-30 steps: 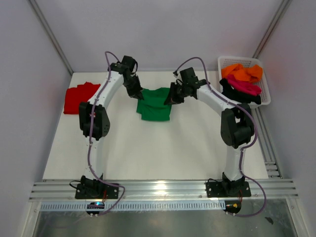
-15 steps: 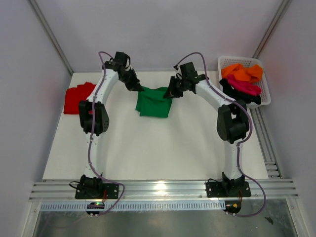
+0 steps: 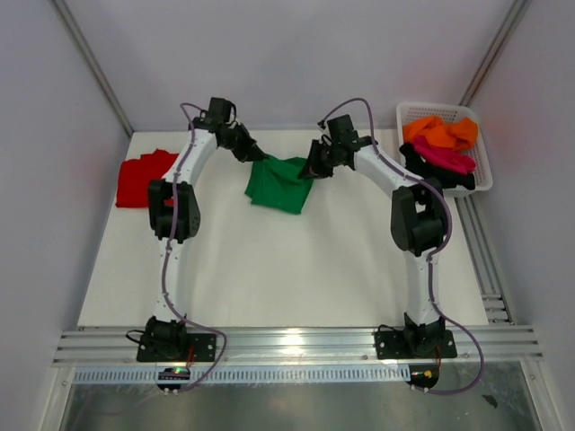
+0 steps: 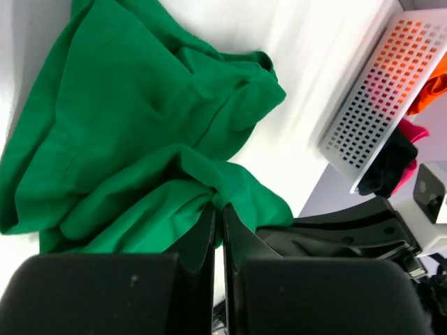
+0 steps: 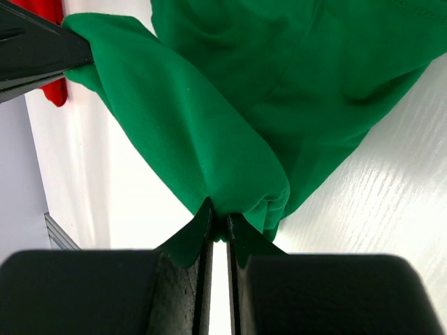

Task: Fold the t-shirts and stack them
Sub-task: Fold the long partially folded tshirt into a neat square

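One red t-shirt (image 3: 142,180) left, basket (image 3: 406,111) right

You've got five t-shirts, three in the one white basket (image 3: 483,153), orange t-shirt (image 3: 440,132), magenta t-shirt (image 3: 446,158), black t-shirt (image 3: 429,172), one green t-shirt (image 3: 280,186) left of the basket, one red t-shirt (image 3: 141,179) farther left
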You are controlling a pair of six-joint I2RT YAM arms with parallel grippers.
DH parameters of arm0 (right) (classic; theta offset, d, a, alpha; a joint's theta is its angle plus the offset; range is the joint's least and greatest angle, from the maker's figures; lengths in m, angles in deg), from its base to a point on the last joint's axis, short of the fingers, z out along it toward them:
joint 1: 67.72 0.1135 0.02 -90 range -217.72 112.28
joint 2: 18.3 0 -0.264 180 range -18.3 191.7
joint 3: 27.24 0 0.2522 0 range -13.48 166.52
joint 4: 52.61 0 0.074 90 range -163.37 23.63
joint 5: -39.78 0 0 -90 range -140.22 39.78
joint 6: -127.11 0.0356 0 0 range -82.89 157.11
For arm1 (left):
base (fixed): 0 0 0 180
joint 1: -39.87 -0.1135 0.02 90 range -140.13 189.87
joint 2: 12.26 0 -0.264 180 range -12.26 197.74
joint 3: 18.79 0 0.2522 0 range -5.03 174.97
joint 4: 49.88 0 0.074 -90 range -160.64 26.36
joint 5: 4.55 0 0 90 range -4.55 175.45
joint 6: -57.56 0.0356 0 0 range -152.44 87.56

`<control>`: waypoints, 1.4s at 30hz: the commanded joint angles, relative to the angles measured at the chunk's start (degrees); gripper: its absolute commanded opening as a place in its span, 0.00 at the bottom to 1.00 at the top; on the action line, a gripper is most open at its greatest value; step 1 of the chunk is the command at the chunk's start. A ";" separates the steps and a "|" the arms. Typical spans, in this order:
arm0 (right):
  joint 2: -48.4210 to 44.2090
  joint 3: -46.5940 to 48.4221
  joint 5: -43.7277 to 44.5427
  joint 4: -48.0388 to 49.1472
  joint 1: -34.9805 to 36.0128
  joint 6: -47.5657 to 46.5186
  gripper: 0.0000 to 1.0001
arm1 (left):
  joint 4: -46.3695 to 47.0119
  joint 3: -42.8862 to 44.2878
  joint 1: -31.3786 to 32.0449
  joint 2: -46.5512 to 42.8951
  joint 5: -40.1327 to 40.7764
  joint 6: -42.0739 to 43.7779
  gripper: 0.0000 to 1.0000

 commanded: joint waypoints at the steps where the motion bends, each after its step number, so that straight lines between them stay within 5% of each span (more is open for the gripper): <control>1: 0.86 2.41 0.29 -0.01 -0.63 0.82 0.08 | 7.43 2.19 -1.55 1.01 -2.17 -4.89 0.01; 22: 0.42 2.76 3.71 14.13 -2.82 7.14 0.08 | 32.48 -1.24 -3.75 1.36 -1.73 -21.41 0.01; 29: 5.43 3.90 3.99 18.97 -4.05 14.79 0.11 | 36.89 0.86 -3.84 8.55 -3.39 -28.44 0.06; 30: 6.74 4.51 3.81 19.06 -4.05 15.23 0.12 | 36.80 0.78 -3.84 9.35 -3.66 -28.45 0.09; 34: 8.33 5.13 3.90 19.41 -4.05 15.32 0.25 | 33.82 0.60 -3.84 11.47 -4.45 -26.61 0.54; 36: 9.21 5.92 4.51 18.62 -4.32 15.41 0.40 | 32.94 0.08 -3.84 11.73 -5.24 -25.03 0.59; 39: 9.65 6.01 4.95 18.80 -4.41 15.94 0.44 | 32.84 -2.03 -3.84 10.95 -5.86 -23.79 0.72; 42: 10.00 5.75 4.07 19.15 -4.41 16.20 0.44 | 32.93 -5.19 -3.84 9.72 -6.47 -22.21 0.73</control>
